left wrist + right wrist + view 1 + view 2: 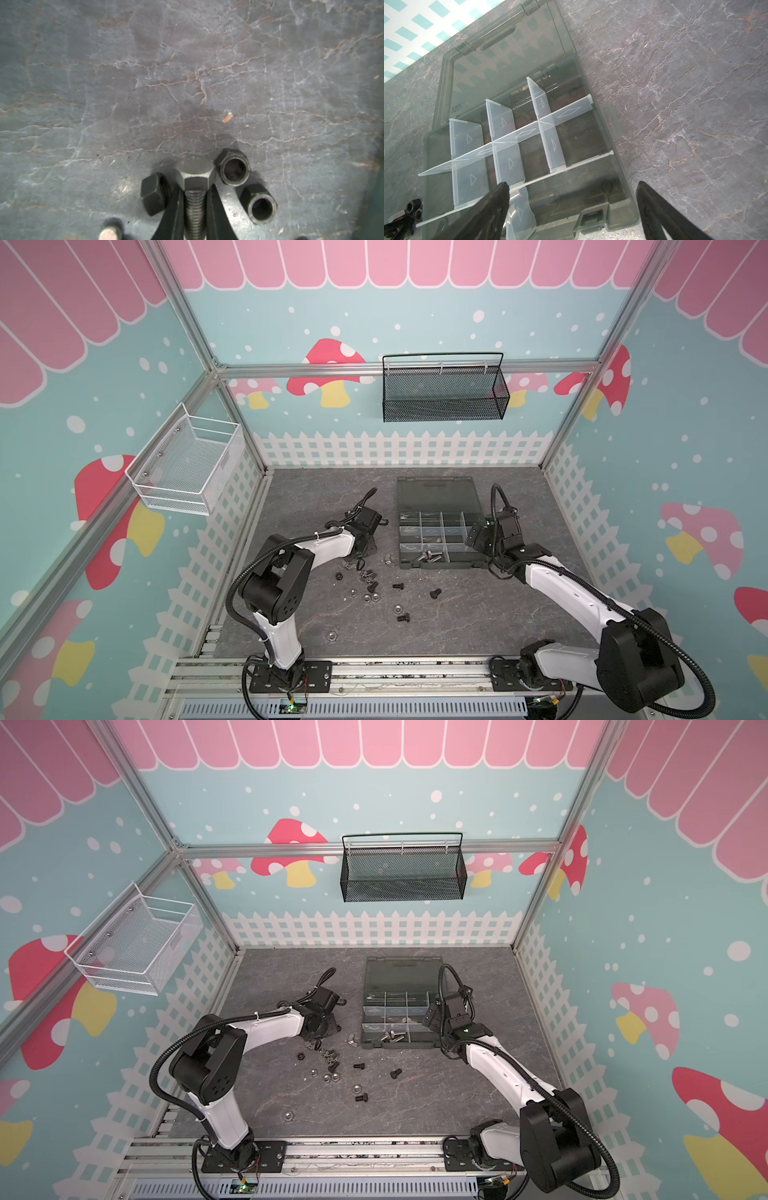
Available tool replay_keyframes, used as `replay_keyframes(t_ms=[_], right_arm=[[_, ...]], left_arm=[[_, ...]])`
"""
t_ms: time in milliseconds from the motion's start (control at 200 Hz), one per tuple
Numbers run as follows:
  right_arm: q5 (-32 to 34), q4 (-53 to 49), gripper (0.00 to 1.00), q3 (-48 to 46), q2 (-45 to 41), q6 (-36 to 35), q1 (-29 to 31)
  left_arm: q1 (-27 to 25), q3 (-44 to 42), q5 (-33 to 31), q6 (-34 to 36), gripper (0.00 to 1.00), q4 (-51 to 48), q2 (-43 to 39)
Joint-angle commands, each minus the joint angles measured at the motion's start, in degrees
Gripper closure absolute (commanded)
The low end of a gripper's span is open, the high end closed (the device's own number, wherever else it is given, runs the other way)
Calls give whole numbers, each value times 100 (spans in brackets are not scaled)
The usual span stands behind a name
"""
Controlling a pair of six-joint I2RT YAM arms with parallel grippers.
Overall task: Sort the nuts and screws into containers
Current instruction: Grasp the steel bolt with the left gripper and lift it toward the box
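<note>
In the left wrist view my left gripper [195,190] is shut on the threaded shank of a silver screw [195,176], low over the table. Two black nuts [233,170] lie to one side of it and a black hex piece [154,193] to the other. In both top views more screws [435,593] and nuts [398,608] lie scattered in front of the open grey box of containers [440,512]. Silver screws [428,558] lie in a front compartment. My right gripper [573,188] stands open over the box's right front corner [623,166], holding nothing.
A black mesh basket [444,393] hangs on the back wall and a white wire basket [187,464] on the left wall. The box lid [436,493] lies flat behind the compartments. A lone silver nut [331,635] sits near the table's front edge.
</note>
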Motion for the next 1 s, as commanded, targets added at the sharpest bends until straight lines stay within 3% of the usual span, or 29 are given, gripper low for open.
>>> replay_keyframes(t_ms=[0,505,720,996], right_arm=[[19,-42,3,100,8,85,-15],[-29,-43,3,101,-36,115,-16],[-53,-38,3,72,-71,128,-15],[-73,-41,3,79,-62,127,-22]], left_arm=[[26,-27,-199,195,96,7,-400],[-138,13,-101,1466,97,349,-1403],[-340,29,466,2266,97,714,-1594],[-963,213,931,3418,97,931,-1445]])
